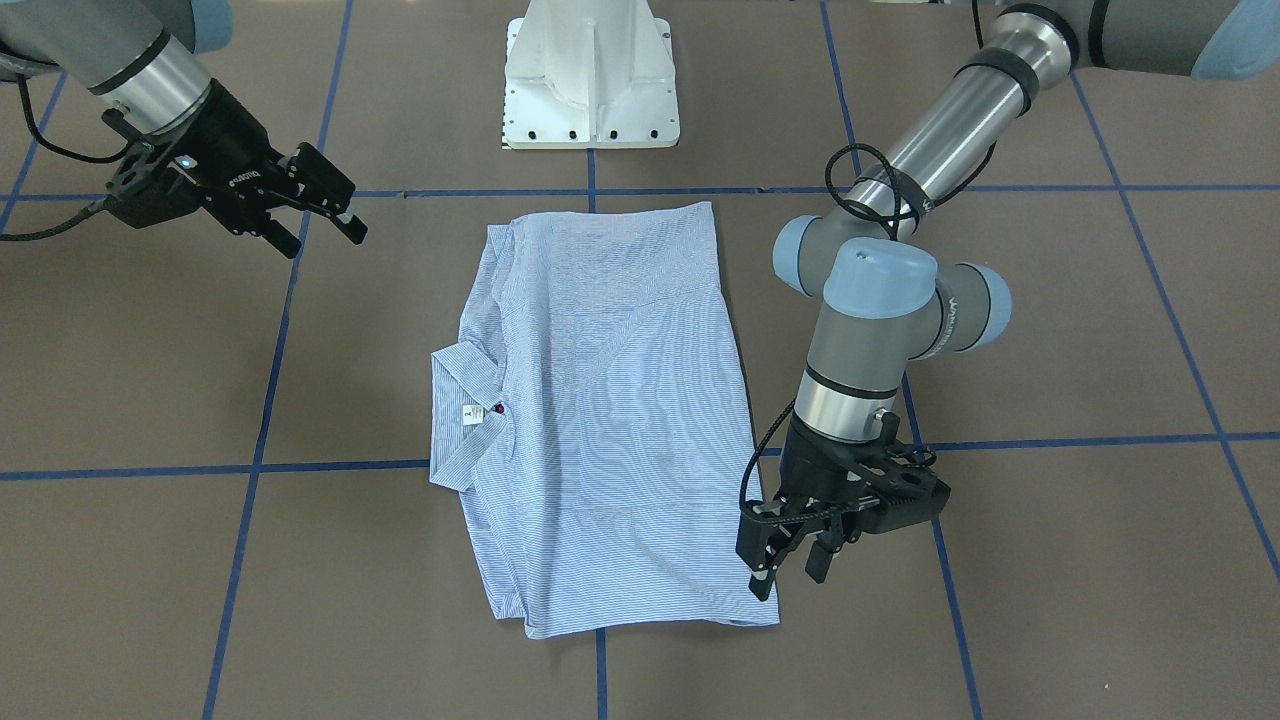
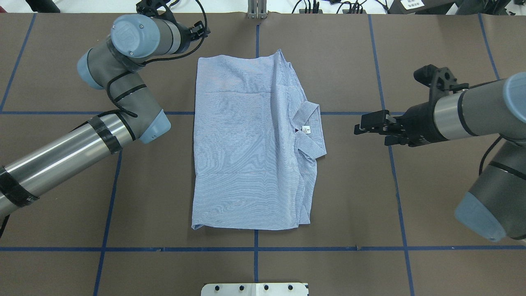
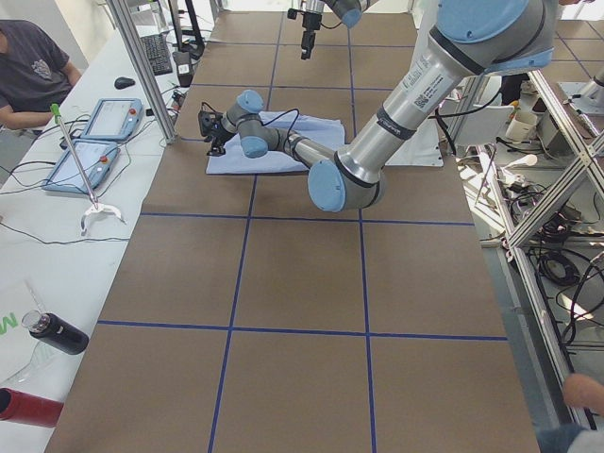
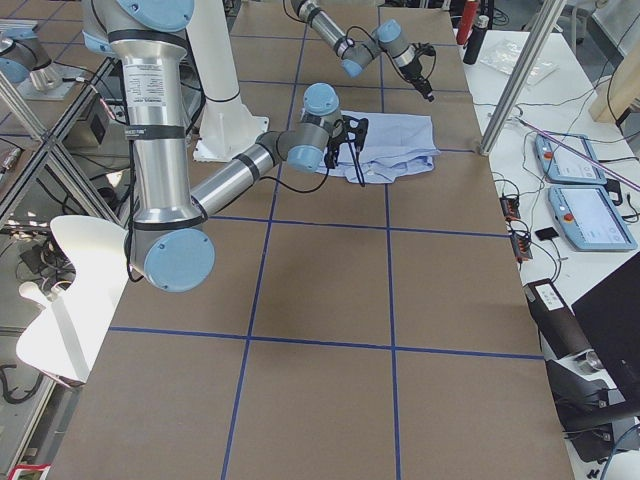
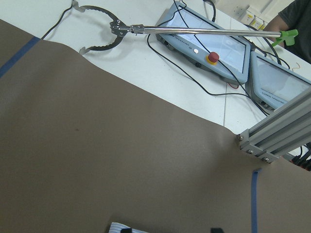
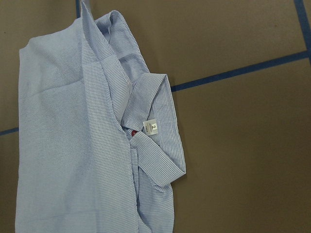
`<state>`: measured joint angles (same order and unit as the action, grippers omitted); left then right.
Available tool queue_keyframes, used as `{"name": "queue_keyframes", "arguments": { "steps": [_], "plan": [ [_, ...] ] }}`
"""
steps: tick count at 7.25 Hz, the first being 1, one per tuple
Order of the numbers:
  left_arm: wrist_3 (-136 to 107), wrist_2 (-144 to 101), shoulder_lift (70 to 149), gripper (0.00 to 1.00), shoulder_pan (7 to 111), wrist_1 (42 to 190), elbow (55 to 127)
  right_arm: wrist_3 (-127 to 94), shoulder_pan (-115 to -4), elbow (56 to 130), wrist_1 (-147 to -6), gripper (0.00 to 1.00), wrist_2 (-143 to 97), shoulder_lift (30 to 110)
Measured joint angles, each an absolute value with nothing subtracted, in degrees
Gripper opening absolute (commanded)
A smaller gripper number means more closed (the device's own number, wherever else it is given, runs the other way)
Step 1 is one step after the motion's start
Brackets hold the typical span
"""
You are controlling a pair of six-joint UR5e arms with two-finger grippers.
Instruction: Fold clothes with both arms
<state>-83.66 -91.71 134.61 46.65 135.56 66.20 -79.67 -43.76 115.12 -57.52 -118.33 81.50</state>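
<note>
With both hands open and empty, lower left hand onto nearby corner of shirt, part-folded at centre of surface, bring right hand alongside, pinch all layers, lift evenly.

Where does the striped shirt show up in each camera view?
Front-facing: shirt centre, collar left.
Overhead: shirt centre, collar right.
Exterior left: shirt top middle, behind left arm.
Exterior right: shirt top middle, beyond right arm.
Left wrist: shirt sliver, bottom edge.
Right wrist: shirt fills left half.
Shared landmark: blue tape line under it.
</note>
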Motion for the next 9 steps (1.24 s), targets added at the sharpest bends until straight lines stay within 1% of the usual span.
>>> {"name": "queue_keyframes", "arguments": {
  "steps": [1, 2, 3, 4, 5, 6, 8, 9],
  "plan": [
    [-83.1, -94.0, 131.8, 1.00, 47.0, 135.2, 70.4, -78.9, -42.9, 111.3, -57.5, 1.00, -117.3, 77.7],
    [-82.9, -95.5, 128.4, 1.00, 47.3, 133.3, 76.3, -78.6, -41.8, 106.7, -57.5, 1.00, -116.0, 73.4],
    [-82.8, -96.2, 126.1, 1.00, 47.3, 128.9, 82.2, -78.5, -40.8, 102.5, -57.4, 1.00, -114.8, 69.9],
    [-82.8, -96.4, 125.2, 1.00, 47.3, 125.0, 86.5, -78.5, -40.0, 99.3, -57.4, 0.98, -113.9, 67.3],
    [-82.8, -96.4, 124.7, 1.00, 47.3, 123.1, 89.0, -78.5, -39.1, 97.2, -57.4, 0.95, -112.5, 65.5],
    [-82.8, -96.4, 123.9, 1.00, 47.2, 122.3, 90.2, -78.6, -38.1, 96.2, -57.4, 0.94, -110.8, 64.4],
    [-82.8, -96.6, 121.1, 1.00, 47.1, 121.7, 91.8, -78.6, -36.7, 94.6, -57.4, 0.87, -109.1, 62.1],
    [-82.8, -96.6, 120.5, 1.00, 47.0, 120.7, 92.4, -78.6, -36.2, 92.9, -57.4, 0.86, -108.5, 60.3]
  ]
}}
